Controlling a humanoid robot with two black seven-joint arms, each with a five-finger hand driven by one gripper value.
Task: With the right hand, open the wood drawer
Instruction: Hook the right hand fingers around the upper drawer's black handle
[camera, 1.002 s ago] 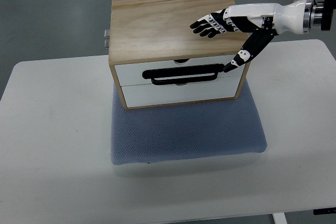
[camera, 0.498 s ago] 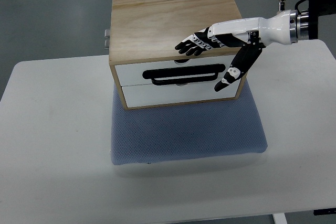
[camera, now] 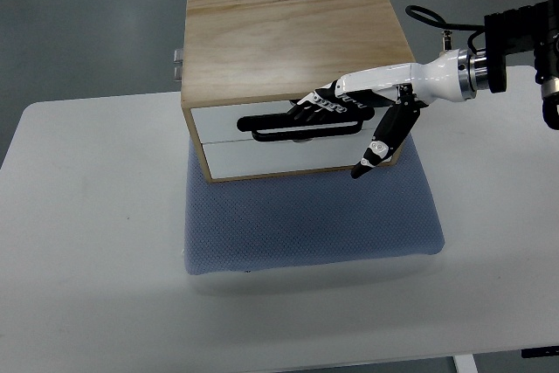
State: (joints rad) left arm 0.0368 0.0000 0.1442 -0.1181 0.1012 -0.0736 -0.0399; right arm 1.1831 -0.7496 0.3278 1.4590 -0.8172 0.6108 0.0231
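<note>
Pale, matt wood with fine straight grain on the box (camera: 293, 41); smooth white painted fronts on the drawers (camera: 297, 141), with a glossy black plastic handle (camera: 262, 129). Blue-grey mat (camera: 310, 216) of dimpled, rough-looking cloth or foam, lying on a smooth matt white table (camera: 87, 242). Glossy white and black plastic on the right hand (camera: 349, 98), metal at the wrist.

You've got one wooden cabinet (camera: 288, 37) here with two white drawer fronts, upper (camera: 218, 124) and lower (camera: 288, 157), and just one black handle (camera: 297, 127), on the upper one. Under the cabinet there's one blue mat (camera: 310, 220), all on one white bench (camera: 87, 242). One robot hand (camera: 336, 104) at the handle.
</note>
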